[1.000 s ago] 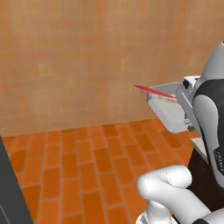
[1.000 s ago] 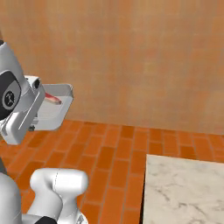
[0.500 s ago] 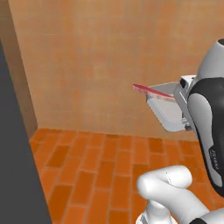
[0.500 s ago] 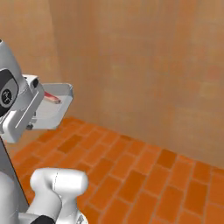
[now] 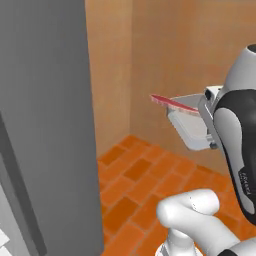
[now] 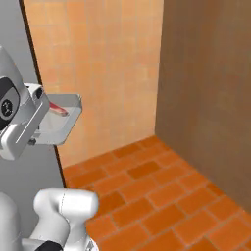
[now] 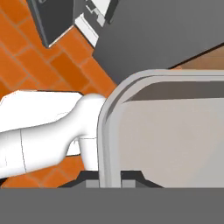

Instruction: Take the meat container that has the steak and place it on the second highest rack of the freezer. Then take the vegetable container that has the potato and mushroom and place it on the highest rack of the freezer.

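Observation:
The meat container [image 5: 192, 129] is a light-grey straight-walled tub held up in the air, open side up. The thin red steak [image 5: 169, 102] pokes out past its rim. From the other side the tub [image 6: 62, 120] hangs by the arm's right, and the steak [image 6: 57, 109] lies inside it. My gripper [image 7: 110, 178] is shut on the tub's rim [image 7: 103, 131]. The freezer [image 5: 45, 125] rises as a tall grey wall at the left. Its racks and the vegetable container are out of view.
An orange brick floor [image 5: 145, 185] runs below. A tan tiled wall [image 6: 112, 63] stands ahead and a darker brown wall [image 6: 211, 83] closes the right. My own white arm base [image 5: 195, 215] sits low in front.
The whole picture has swung as the base turned. The freezer's grey side and the room's corner have come into view. The tub stays in my grip at the same height.

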{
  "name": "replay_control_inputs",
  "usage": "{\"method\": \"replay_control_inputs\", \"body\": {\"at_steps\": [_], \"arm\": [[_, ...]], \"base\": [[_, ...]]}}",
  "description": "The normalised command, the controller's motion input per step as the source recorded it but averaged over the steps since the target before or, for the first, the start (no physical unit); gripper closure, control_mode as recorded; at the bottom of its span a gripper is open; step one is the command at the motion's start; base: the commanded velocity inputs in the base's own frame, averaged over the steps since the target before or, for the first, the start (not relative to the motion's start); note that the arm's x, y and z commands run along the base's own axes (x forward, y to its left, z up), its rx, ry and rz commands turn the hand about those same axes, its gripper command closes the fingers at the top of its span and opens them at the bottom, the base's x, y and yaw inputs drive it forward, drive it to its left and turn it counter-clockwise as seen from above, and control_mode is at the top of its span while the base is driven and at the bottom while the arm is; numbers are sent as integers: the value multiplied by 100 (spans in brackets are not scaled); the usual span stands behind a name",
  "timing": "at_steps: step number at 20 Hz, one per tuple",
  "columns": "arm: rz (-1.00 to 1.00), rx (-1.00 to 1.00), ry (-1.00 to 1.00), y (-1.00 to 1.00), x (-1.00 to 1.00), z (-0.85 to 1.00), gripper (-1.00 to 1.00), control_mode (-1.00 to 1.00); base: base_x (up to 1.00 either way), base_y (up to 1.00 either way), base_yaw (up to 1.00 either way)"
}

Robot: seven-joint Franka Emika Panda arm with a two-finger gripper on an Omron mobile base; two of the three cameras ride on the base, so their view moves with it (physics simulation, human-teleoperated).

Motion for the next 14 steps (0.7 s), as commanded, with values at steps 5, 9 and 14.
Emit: {"method": "replay_control_inputs", "body": {"at_steps": [5,9,14], "arm": [[0,0,0,0,0,0,100,100],[0,0,0,0,0,0,100,100],[0,0,0,0,0,0,100,100]], "base": [[39,-15,84],[3,-16,83],[8,-10,82]]}}
